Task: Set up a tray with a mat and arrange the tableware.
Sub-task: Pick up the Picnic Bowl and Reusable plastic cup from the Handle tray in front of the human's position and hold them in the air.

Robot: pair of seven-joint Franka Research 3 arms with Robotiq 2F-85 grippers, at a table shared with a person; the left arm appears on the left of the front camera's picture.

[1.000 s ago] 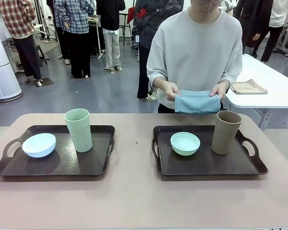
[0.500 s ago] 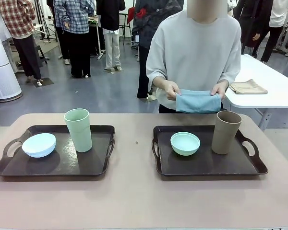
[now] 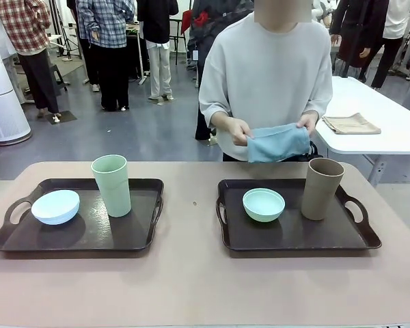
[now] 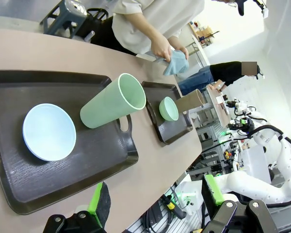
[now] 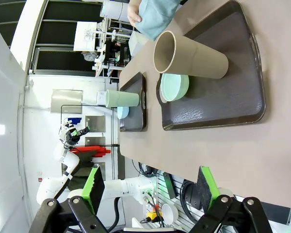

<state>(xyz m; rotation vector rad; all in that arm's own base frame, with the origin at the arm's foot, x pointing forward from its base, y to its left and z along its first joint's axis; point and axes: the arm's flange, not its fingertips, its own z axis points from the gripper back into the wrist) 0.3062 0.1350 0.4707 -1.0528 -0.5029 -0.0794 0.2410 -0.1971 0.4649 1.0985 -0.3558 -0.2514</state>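
Two dark trays lie on the tan table. The left tray (image 3: 89, 231) carries a pale blue bowl (image 3: 55, 206) and a light green cup (image 3: 112, 186). On the right tray (image 3: 294, 236) stand a mint green bowl (image 3: 264, 204) and a brown cup (image 3: 322, 188). Behind the right tray, the person holds a folded blue mat (image 3: 278, 143) in both hands above the table's far edge. My left gripper (image 4: 157, 196) hangs open well above the table's near edge, off the left tray (image 4: 63, 165). My right gripper (image 5: 150, 187) is open too, off the right tray (image 5: 223, 102).
A white side table at the back right bears a folded beige cloth (image 3: 353, 124). A white cylinder-shaped unit (image 3: 3, 102) stands on the floor at the far left. Several people stand in the background. A bare strip of table (image 3: 191, 287) runs in front of the trays.
The person has shifted slightly to the left and raised and bunched the blue mat a little. The trays, bowls and cups have not moved.
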